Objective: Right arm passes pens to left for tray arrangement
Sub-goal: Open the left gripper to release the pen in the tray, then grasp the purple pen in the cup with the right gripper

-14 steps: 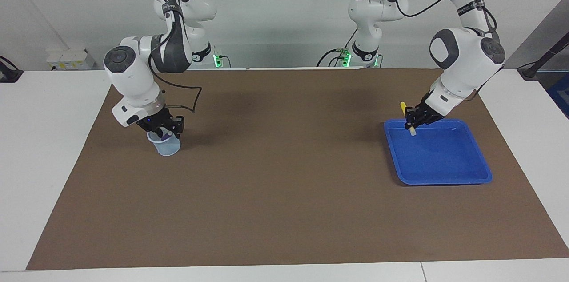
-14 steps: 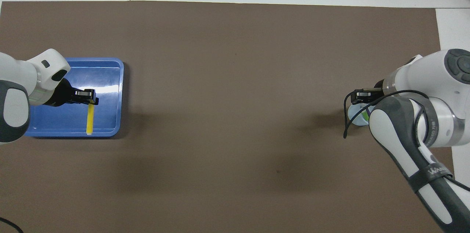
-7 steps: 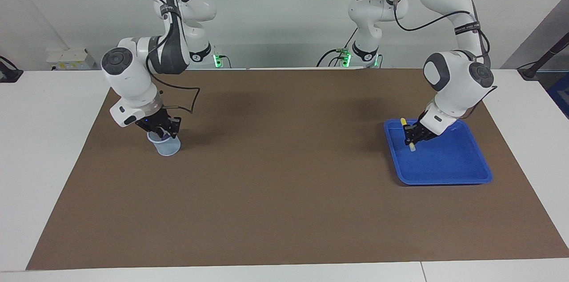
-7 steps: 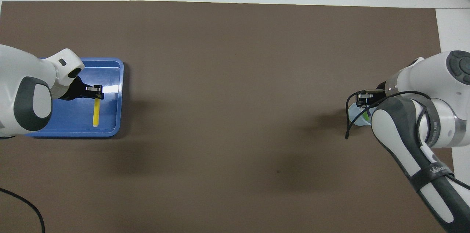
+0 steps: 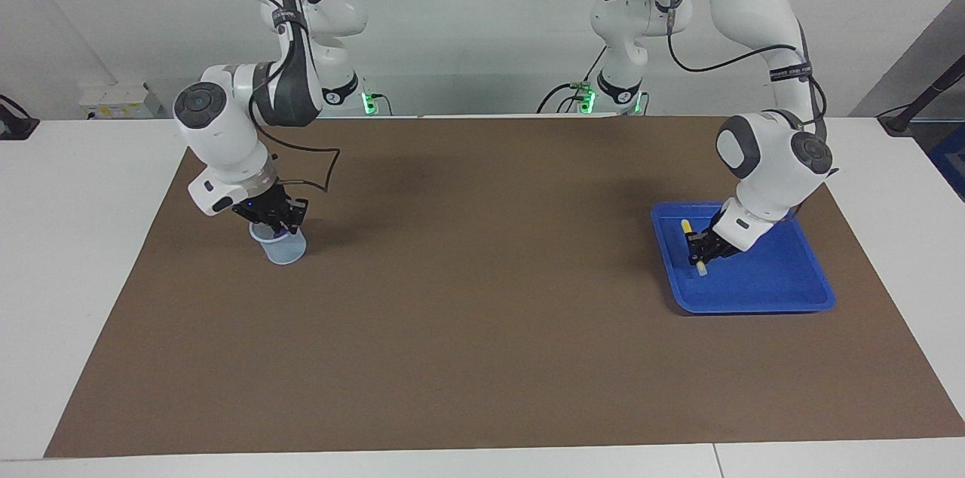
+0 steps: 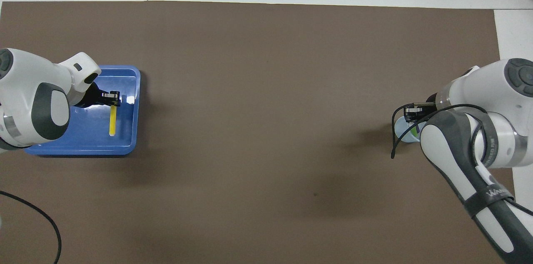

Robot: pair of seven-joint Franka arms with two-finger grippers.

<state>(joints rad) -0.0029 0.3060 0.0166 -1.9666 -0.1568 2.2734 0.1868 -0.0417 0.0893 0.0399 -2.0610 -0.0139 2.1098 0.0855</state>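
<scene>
Yellow pen (image 5: 690, 246) sits low in tray (image 5: 761, 295), left gripper (image 5: 696, 252) fingers clamped on it: placing step, next = release; right gripper (image 5: 277, 225) at cup (image 5: 284, 250), grip unclear.

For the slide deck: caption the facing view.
Left gripper lowers the yellow pen into the blue tray; right gripper closes at the cup.

Three pens – yellow pen (image 5: 690, 246), green pen (image 6: 414, 130), purple pen (image 5: 279, 235); one tray (image 5: 784, 289); one cup (image 5: 285, 250).
</scene>
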